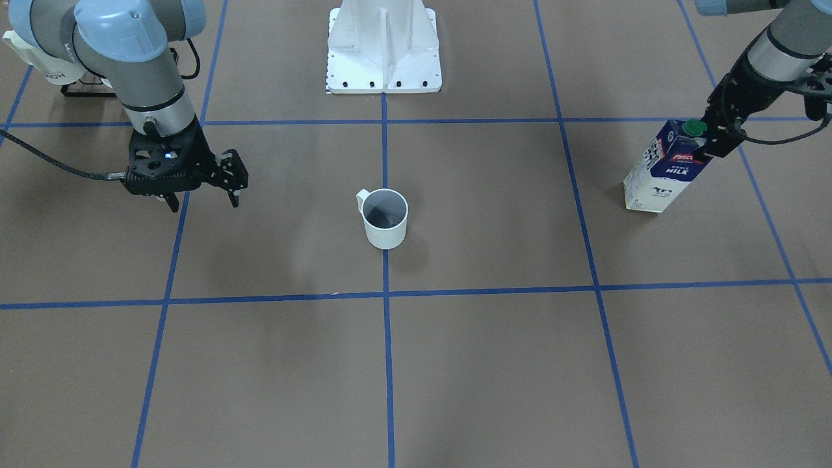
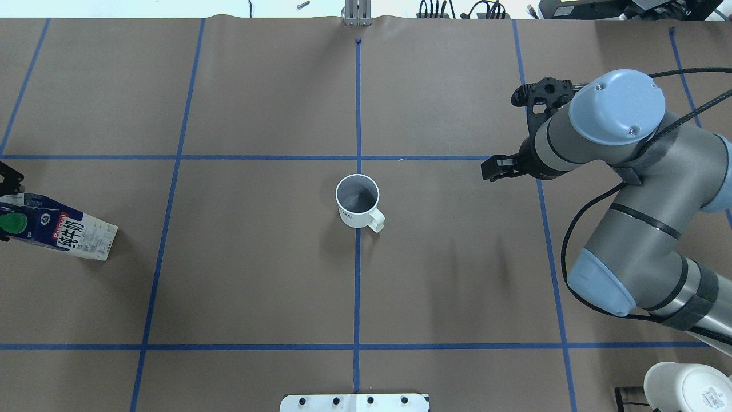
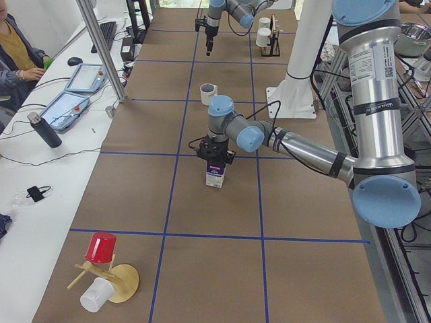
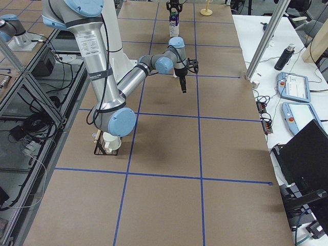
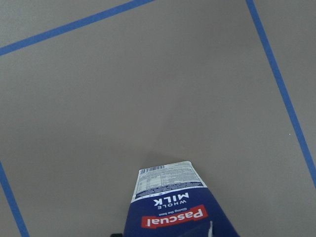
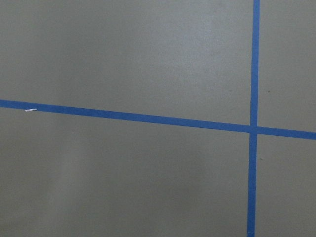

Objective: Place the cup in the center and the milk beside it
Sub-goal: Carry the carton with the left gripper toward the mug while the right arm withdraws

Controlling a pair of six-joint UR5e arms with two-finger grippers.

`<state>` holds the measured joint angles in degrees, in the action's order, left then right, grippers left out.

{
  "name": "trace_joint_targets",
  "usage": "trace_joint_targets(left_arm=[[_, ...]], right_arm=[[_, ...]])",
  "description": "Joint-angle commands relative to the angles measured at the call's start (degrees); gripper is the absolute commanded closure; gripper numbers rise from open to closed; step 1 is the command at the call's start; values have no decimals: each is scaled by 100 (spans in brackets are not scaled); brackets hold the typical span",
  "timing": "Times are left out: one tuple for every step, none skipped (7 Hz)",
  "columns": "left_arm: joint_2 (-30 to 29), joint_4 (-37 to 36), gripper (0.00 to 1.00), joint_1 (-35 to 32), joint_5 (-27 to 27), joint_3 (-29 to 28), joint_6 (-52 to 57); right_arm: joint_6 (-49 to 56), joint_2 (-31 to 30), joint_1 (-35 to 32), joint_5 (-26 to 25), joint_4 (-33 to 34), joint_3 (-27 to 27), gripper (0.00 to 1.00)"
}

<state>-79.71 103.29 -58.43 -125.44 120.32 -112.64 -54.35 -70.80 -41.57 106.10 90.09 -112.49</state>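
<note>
The cup [image 1: 385,218] stands upright on the vertical blue tape line at the center of the brown surface [image 1: 455,364]; it also shows in the overhead view [image 2: 357,201] with its handle toward the robot. The milk carton [image 1: 663,170] stands far out on my left side [image 2: 63,230], green cap up. My left gripper [image 1: 705,140] is over the carton's top and shut on it; the left wrist view shows the carton [image 5: 175,207] just below the camera. My right gripper [image 1: 204,203] is open and empty, hanging above the surface well to the right of the cup.
The white robot base [image 1: 383,52] stands behind the cup. A rack of white cups [image 2: 686,389] sits by my right arm's base. A wooden stand with a red cup [image 3: 101,247] is at the left end. Operators' desks run along the far edge.
</note>
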Motion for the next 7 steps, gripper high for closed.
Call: trace_joint_targets(left_arm=[[-697, -593, 100, -72, -364, 123, 5], [-1765, -1695, 100, -55, -323, 71, -21], [-2776, -2759, 100, -11, -305, 36, -82], [-3561, -3283, 100, 111, -218, -173, -396], [-3986, -3297, 100, 652, 192, -463, -964], [-4469, -3315, 100, 1170, 596, -796, -1536], [-4891, -3315, 100, 1280, 626, -1078, -1907]], right_arm=[[-6, -21, 0, -10, 0, 8, 0], [-6, -99, -9, 7, 0, -53, 0], [38, -292, -9, 42, 0, -184, 0], [203, -381, -200, 199, 0, -221, 0], [518, -573, -533, 540, 0, -238, 0], [1000, -862, -971, 909, 0, -291, 0], [1466, -1143, -1411, 1191, 0, -291, 0]])
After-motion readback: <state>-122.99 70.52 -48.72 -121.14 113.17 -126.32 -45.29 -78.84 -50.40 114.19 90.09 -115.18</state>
